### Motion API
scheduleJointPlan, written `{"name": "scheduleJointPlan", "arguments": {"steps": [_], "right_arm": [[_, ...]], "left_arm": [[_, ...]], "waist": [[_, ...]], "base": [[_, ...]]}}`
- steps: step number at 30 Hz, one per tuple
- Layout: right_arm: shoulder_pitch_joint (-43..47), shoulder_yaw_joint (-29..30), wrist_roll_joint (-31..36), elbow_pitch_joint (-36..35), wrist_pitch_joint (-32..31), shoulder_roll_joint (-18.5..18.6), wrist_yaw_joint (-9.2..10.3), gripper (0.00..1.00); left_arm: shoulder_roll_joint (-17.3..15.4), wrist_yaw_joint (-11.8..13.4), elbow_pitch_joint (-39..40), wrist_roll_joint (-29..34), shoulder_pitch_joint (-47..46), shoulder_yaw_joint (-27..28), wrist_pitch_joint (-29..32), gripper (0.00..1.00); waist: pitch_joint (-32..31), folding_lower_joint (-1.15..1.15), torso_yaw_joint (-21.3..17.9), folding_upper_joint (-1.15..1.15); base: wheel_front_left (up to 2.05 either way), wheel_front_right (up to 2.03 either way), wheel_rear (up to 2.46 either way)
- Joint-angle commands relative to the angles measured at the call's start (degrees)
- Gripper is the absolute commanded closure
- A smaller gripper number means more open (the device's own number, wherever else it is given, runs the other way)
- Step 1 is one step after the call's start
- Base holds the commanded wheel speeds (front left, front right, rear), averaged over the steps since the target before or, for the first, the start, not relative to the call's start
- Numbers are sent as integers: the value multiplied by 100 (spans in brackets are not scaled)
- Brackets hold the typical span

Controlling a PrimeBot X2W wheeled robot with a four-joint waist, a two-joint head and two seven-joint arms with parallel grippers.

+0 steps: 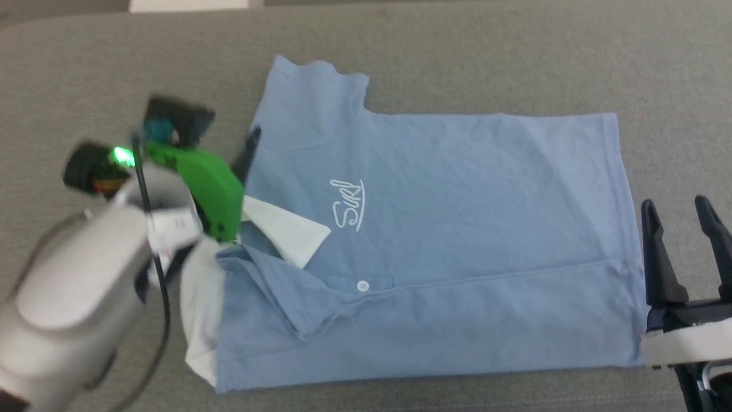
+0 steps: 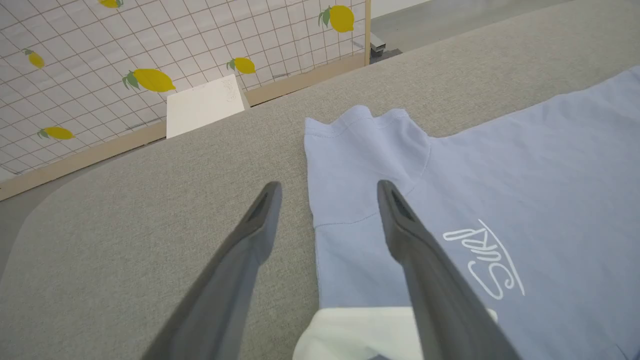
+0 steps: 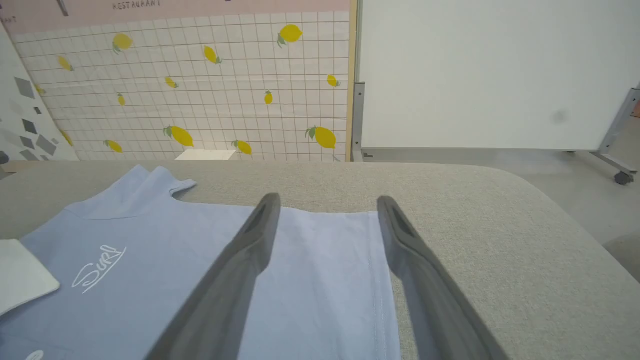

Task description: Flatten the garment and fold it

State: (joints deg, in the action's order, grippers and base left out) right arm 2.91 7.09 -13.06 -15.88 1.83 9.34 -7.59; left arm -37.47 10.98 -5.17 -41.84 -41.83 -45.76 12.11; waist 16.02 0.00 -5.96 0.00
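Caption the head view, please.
Blue polo shirt spread on grey surface; open left gripper at its shoulder, open right gripper at its hem.

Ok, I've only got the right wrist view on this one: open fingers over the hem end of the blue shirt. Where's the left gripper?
Observer: The left gripper is open at the collar end, straddling the shirt's shoulder edge by the far sleeve.
Reviewer: Is the collar lying flat?
Observer: No. One white collar flap lies open on the chest, and more white bunches out past the neck edge.
Reviewer: Any creases?
Observer: One crease runs from near the placket button toward the hem.
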Motion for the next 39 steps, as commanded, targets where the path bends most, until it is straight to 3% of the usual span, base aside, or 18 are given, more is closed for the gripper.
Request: {"name": "scheduleJointPlan", "arguments": {"steps": [1, 6, 12, 18, 30, 31, 32, 36, 39], "right_arm": [[-150, -27, 40, -64, 65, -54, 10, 0], [-352, -125, 78, -141, 170, -145, 10, 0], [-558, -308, 91, -117, 253, -221, 10, 0], [-583, -370, 117, -86, 340, -303, 10, 0], [-571, -330, 172, -44, 446, -411, 10, 0], [-573, -318, 180, -42, 443, -416, 10, 0], [-576, -312, 193, -40, 429, -419, 10, 0], [-668, -255, 179, -75, 280, -316, 10, 0], [-884, -271, 21, -74, -248, 115, 10, 0]], "left_arm": [[-31, -158, -182, -74, -395, 4, 273, 0], [-15, -666, -994, -201, -1660, 62, 1206, 0], [60, -1061, -1934, -369, -2637, 62, 2069, 0], [114, -1030, -2468, -353, -3127, 1, 2632, 0], [14, -1083, -2806, -120, -3158, -296, 2863, 0], [33, -1102, -2806, -155, -3133, -305, 2899, 70], [53, -1117, -2796, -191, -3112, -307, 2922, 100], [146, -1074, -2747, -212, -3126, -232, 2644, 100], [222, -1132, -2692, -195, -3133, -227, 2412, 100]], "waist": [[696, 0, -532, 0], [1179, 0, -818, 0], [1502, 0, -1157, 0], [1736, 0, -1329, 0], [1924, 0, -1345, 0], [1930, 0, -1329, 0], [1937, 0, -1311, 0], [1920, 0, -1190, 0], [1814, 0, -1046, 0]], "base": [[0, 0, 0], [0, 0, 0], [0, 0, 0], [0, 0, 0], [0, 0, 0], [0, 0, 0], [0, 0, 0], [0, 0, 0], [0, 0, 0]]}}
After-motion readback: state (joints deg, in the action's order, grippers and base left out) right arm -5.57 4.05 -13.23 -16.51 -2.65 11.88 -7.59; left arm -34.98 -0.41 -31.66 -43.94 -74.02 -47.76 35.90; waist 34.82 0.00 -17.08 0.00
